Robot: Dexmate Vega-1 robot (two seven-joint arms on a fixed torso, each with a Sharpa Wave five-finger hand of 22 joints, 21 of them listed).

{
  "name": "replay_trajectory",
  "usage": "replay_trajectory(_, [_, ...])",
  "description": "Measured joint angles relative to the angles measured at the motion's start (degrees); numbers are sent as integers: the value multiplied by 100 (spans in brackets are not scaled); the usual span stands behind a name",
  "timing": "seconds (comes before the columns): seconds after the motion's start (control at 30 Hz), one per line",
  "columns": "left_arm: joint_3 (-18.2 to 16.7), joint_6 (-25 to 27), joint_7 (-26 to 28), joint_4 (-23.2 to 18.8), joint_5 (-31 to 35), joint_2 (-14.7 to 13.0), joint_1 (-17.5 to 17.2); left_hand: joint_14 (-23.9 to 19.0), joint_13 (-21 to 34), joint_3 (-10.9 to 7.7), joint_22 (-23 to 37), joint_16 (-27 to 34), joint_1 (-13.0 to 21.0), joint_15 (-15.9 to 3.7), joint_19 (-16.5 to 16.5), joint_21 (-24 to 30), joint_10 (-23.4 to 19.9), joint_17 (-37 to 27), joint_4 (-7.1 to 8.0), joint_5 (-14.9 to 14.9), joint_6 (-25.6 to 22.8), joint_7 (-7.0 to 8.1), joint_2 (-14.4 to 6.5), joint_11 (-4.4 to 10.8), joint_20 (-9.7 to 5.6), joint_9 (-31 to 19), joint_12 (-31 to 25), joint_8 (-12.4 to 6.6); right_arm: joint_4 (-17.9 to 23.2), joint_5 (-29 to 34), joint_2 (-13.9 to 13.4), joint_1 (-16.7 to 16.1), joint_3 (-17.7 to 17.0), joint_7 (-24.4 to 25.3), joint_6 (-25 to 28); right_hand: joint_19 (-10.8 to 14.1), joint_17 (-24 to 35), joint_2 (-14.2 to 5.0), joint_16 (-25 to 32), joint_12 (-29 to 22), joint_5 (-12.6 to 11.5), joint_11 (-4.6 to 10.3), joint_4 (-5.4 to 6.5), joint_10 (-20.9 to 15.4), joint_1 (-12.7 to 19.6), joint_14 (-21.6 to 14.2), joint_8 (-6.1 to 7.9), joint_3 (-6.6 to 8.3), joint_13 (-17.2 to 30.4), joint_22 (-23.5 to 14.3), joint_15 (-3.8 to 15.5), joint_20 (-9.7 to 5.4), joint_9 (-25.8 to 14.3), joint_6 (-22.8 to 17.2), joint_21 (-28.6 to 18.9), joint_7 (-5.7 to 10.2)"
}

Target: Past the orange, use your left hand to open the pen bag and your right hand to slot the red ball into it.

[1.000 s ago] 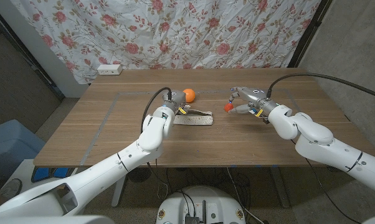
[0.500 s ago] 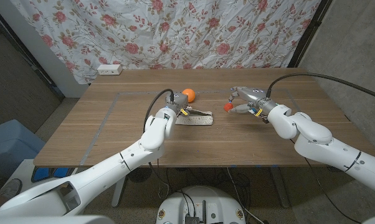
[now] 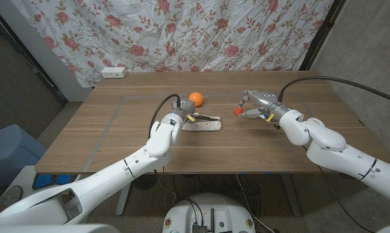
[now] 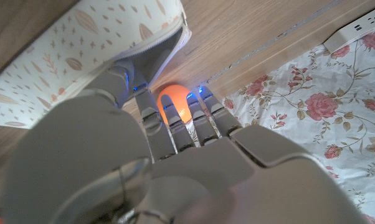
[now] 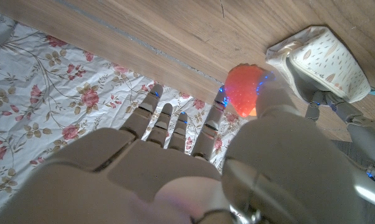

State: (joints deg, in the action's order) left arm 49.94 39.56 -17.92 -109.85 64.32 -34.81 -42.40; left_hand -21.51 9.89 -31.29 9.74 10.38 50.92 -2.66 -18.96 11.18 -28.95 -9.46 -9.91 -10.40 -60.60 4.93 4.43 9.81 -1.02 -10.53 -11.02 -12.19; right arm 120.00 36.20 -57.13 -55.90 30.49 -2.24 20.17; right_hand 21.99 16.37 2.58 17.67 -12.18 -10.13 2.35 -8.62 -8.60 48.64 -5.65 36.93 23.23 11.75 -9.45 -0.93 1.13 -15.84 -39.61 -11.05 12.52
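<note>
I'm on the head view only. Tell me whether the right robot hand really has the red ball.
Observer: Yes. In the right wrist view the right robot hand pinches the red ball between thumb and a finger.
Operator: Report the bag's mouth.
Observer: In the left wrist view the pen bag gapes at its zipper end, with a finger of the left robot hand tucked into the opening.
Operator: Say where the orange sits from that hand.
Observer: The orange lies just beyond the left fingertips, partly hidden by them.
</note>
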Motion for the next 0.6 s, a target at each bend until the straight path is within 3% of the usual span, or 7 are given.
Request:
replay_trajectory(0.13, [2, 28, -37, -61, 8, -55, -1, 0, 0, 7, 0, 0, 53, 0, -31, 0, 0, 0, -7, 0, 90, 55, 7, 0, 31, 0, 0, 40, 36, 4, -9, -26, -12, 9, 29, 0, 0, -16, 0, 0, 15, 0, 0, 0, 15, 0, 0, 0, 0, 0, 0, 0, 0, 0, 0, 0])
replay_trajectory(0.6, [-46, 73, -219, -262, 182, -226, -69, -31, 0, 101, -1, 0, 75, 31, -31, 0, 0, 0, -8, 0, 217, -12, 30, 0, 31, 0, 21, 118, 126, 27, -18, -90, -20, 22, 195, 0, -1, -74, 0, 0, -5, 0, -16, 0, -1, 0, -22, -16, 0, 0, 0, 0, 25, 0, 0, 0])
